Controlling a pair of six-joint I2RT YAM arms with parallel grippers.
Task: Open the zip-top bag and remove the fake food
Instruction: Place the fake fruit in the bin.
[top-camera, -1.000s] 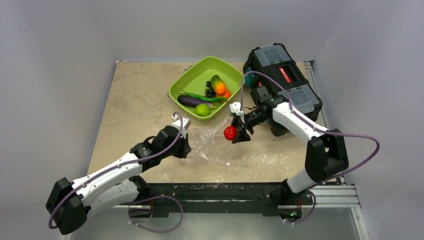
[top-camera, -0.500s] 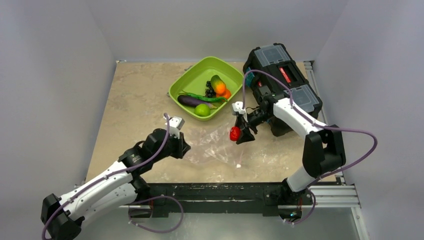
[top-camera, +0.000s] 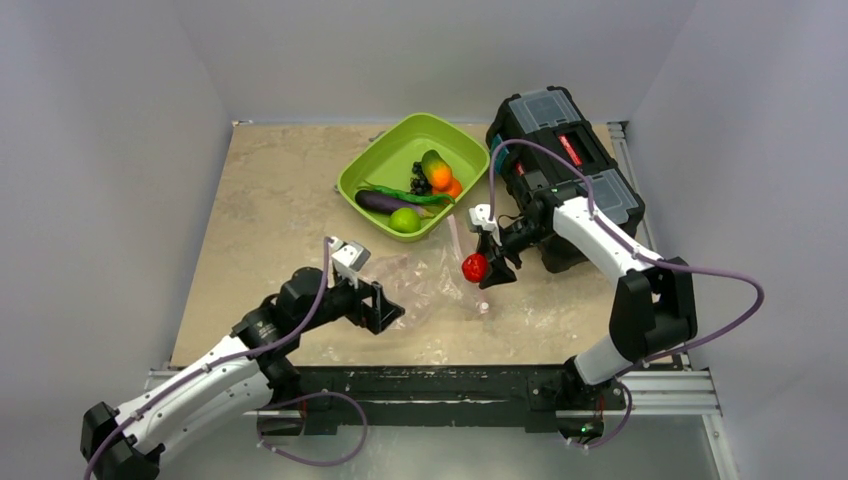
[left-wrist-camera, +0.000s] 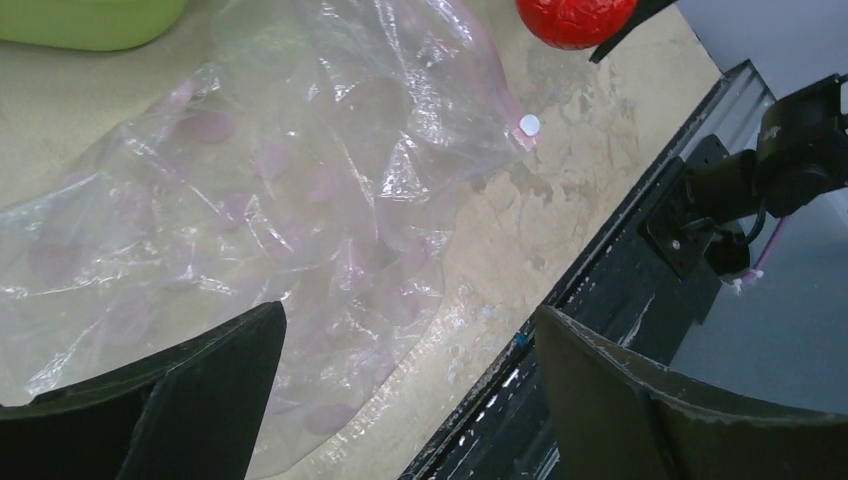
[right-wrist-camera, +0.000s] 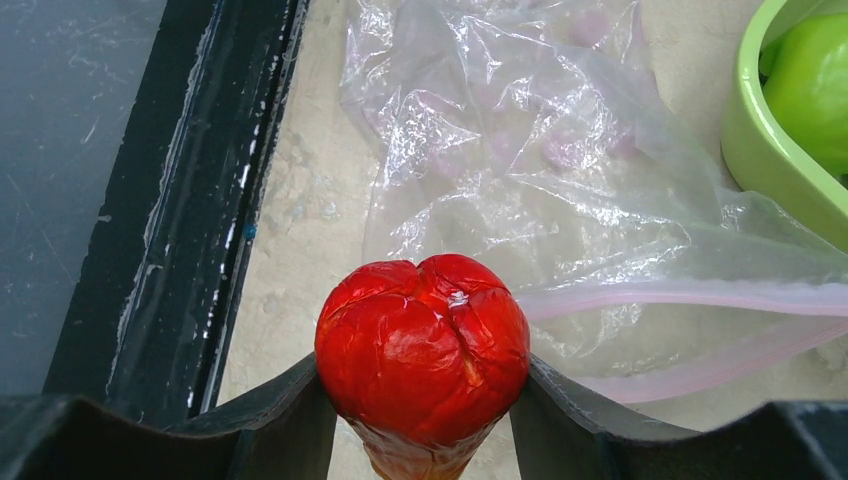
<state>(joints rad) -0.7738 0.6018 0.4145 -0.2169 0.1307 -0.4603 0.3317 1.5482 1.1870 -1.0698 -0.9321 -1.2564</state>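
Note:
The zip-top bag (top-camera: 425, 282) lies crumpled and flat on the table, clear with a pink zip strip (right-wrist-camera: 700, 296). My left gripper (top-camera: 386, 308) hovers open over its near corner, and the left wrist view shows the bag (left-wrist-camera: 300, 180) between and beyond wide-apart jaws (left-wrist-camera: 410, 318), which hold nothing. My right gripper (top-camera: 486, 268) is shut on a red bell pepper just off the bag's right edge; the pepper also shows from above (top-camera: 474, 267). The other fake food, eggplant (top-camera: 380, 201), lime (top-camera: 405, 220), orange (top-camera: 440, 177) and grapes (top-camera: 420, 184), lies in the tray.
The lime-green tray (top-camera: 362, 172) stands at the back centre, close to the bag's far edge. A black toolbox (top-camera: 565, 150) sits at the back right, behind my right arm. The black frame rail (top-camera: 430, 378) runs along the near table edge.
My left gripper has opened, let go of the bag and risen a little. The bag has settled flatter. My right gripper has carried the bell pepper slightly right.

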